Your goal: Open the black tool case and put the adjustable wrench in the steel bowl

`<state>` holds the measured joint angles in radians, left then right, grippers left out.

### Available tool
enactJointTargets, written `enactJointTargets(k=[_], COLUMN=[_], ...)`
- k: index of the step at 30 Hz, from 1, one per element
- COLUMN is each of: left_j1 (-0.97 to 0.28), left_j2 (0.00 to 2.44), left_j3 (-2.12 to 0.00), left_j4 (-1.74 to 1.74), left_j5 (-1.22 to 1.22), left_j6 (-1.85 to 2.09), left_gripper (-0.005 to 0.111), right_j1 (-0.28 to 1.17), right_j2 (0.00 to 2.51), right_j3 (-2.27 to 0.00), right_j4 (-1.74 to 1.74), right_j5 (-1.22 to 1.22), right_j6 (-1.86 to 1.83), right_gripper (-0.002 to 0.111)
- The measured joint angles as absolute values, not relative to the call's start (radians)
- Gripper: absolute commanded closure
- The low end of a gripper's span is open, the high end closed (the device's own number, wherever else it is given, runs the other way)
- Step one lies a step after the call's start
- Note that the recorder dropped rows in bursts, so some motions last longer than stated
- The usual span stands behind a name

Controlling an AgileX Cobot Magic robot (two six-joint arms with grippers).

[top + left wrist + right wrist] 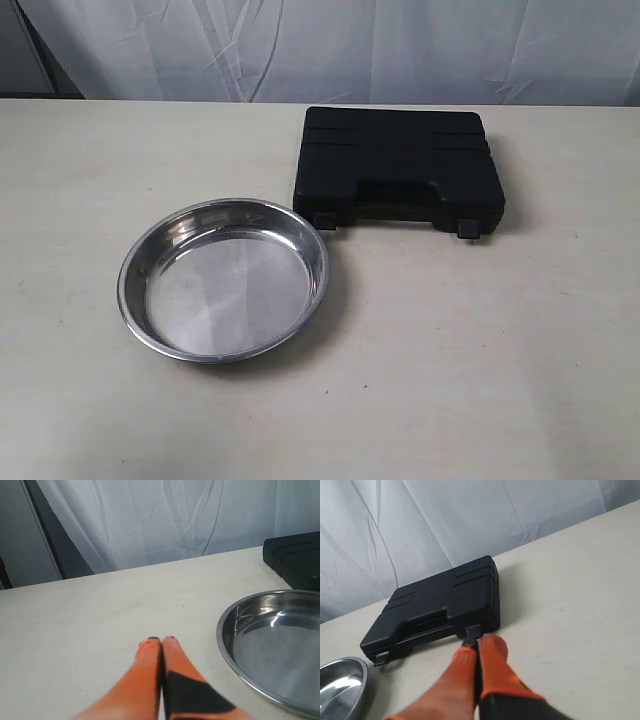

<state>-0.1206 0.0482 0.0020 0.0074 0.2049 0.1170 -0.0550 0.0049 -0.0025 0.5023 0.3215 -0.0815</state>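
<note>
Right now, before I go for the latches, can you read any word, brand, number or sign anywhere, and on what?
There is no readable text in any view.
black tool case: plain ribbed lid, no label or brand showing.
steel bowl: only reflections, no stamp showing.
table: no print, just small specks.
</note>
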Motion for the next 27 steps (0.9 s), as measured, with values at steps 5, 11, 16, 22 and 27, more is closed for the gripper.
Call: enactJointTargets(k=[5,11,16,22,27], left_j1=[-0.121,-0.121,-0.121,-0.121,-0.121], left_j2=[0.048,0.048,0.048,0.048,0.048], left_j3=[0.002,0.002,0.002,0.002,0.002], left_j4=[0.007,0.007,0.007,0.007,0.007], left_j5=[0.205,0.205,0.205,0.205,0.205], left_j6=[0.117,0.117,0.117,0.117,0.117], left_gripper=[0.106,0.106,0.106,0.106,0.106], right_j1=[-0.055,-0.055,-0.055,-0.055,-0.055], right_j2=[0.005,0.005,0.005,0.005,0.004], right_j3=[-0.003,-0.003,-0.003,-0.003,-0.025], right_j4=[0.502,0.506,0.670,1.056,1.300], right_j5=[0.321,0.318,0.236,0.070,-0.020], right_j6=[-0.082,-0.082,-0.082,-0.082,-0.043], right_gripper=[0.109,0.109,0.109,0.109,0.109])
